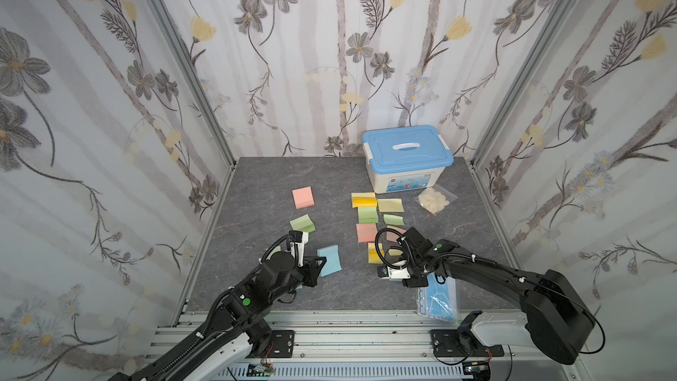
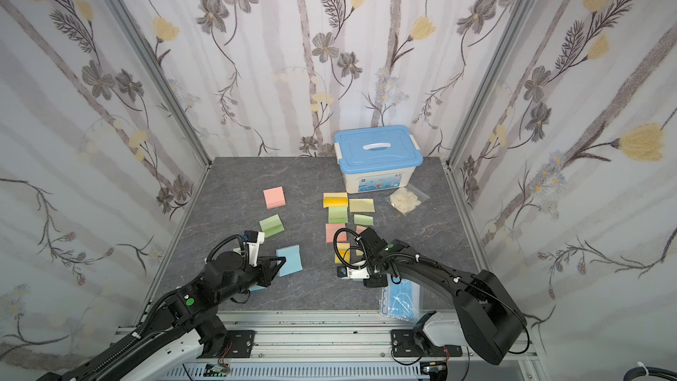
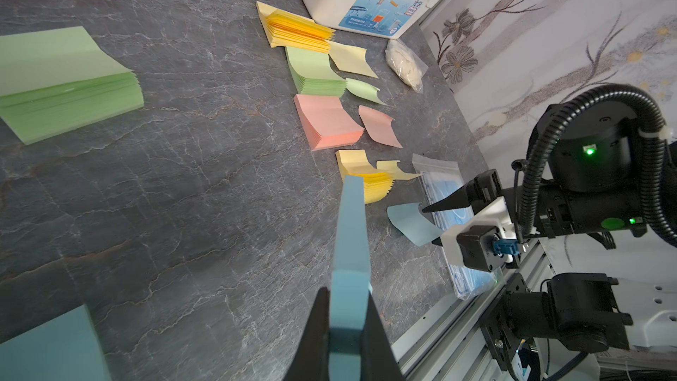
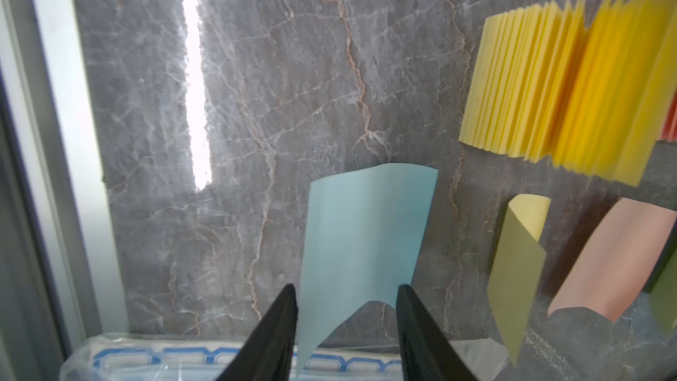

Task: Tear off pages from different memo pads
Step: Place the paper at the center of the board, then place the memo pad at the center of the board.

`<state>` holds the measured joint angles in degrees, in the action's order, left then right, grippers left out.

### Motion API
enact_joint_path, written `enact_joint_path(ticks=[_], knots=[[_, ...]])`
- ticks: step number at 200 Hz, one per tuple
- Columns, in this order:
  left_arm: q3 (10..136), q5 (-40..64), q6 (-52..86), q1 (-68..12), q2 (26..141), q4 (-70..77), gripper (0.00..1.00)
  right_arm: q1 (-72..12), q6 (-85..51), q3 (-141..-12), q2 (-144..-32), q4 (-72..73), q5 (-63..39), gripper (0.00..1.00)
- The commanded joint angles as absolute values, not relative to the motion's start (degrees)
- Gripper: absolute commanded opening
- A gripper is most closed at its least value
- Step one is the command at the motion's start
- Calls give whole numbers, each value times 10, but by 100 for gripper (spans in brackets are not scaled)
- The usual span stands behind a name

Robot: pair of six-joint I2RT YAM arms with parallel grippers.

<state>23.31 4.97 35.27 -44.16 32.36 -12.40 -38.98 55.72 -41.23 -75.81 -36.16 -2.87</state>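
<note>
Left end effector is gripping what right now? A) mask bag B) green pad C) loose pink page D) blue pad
D: the left wrist view shows the left end effector shut on the edge of the blue memo pad.

Marbled tabletop (image 1: 256, 185), memo pads (image 1: 303, 197), loose pages (image 1: 390, 205), blue-lidded box (image 1: 406, 157), mask bag (image 1: 439, 300), small bag (image 1: 435, 199)

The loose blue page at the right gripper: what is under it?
Under the blue page lies the grey table; one end overlaps the mask bag. The spot it covers is hidden.
</note>
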Motion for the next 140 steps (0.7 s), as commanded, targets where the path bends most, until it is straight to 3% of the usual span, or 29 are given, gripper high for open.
enact_joint_path(ticks=[1, 47, 54, 66, 70, 74, 123, 140], knots=[[226, 72, 380, -441, 334, -74, 0, -409, 547, -421, -770, -456, -73, 42], [209, 110, 432, -442, 387, -14, 0, -433, 505, -472, -787, -494, -60, 45], [205, 118, 443, -443, 397, 0, 0, -433, 491, -483, -764, -482, -56, 52], [200, 131, 458, -445, 417, 20, 0, -433, 451, -493, -714, -439, -37, 73], [199, 134, 462, -446, 424, 25, 0, -433, 437, -494, -696, -420, -30, 94], [198, 137, 466, -447, 432, 30, 0, -433, 423, -494, -678, -400, -24, 100], [201, 169, 501, -460, 531, 94, 0, -425, 140, -456, -566, -159, 170, 100], [215, 187, 511, -471, 585, 123, 0, -402, 51, -445, -574, -127, 168, 100]])
